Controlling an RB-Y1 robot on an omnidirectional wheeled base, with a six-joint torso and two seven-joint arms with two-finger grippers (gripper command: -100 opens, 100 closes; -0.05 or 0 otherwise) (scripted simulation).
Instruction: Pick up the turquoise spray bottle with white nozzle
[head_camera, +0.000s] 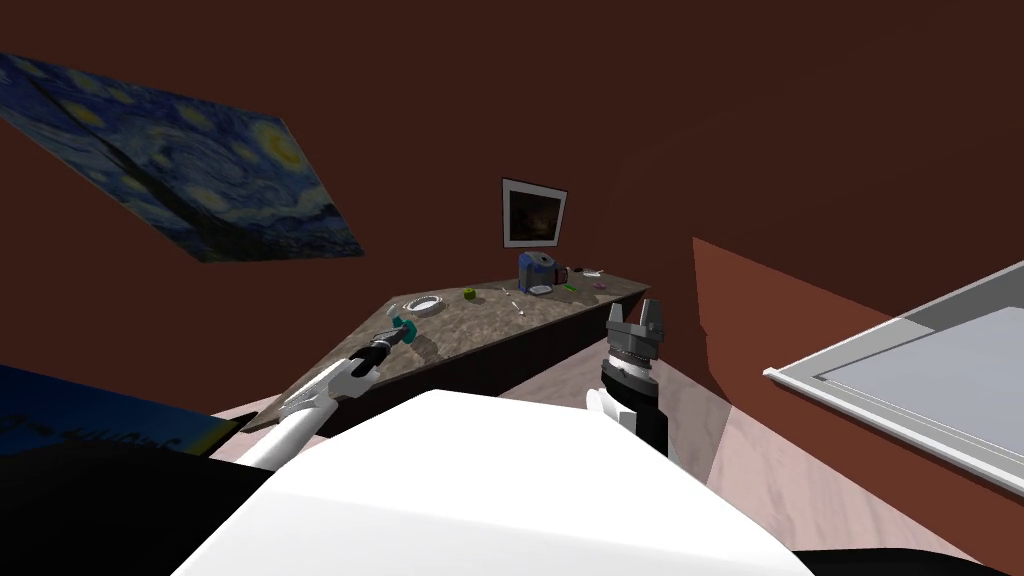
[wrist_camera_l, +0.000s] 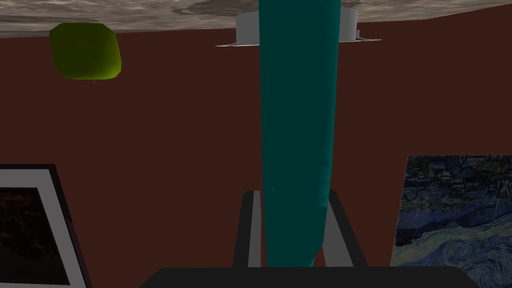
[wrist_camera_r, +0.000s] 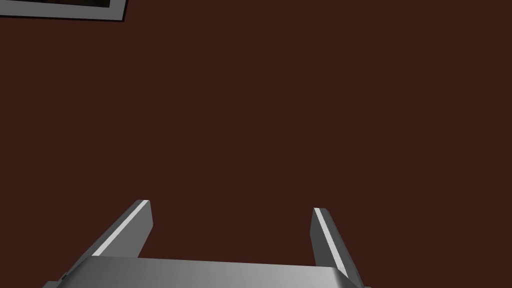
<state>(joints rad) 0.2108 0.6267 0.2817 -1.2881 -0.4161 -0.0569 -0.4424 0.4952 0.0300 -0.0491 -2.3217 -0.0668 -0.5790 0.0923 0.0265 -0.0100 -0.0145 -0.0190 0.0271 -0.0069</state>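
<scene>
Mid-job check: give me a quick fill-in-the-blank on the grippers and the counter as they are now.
1. The left gripper is ____ on the turquoise spray bottle.
2. The right gripper is open and holds ____.
3. The small round fruit on the countertop is ____.
Missing words: shut; nothing; green.

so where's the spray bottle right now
In the head view the spray bottle is clamped in the left pincer at the near left end of the counter, beside the white dish.
</scene>
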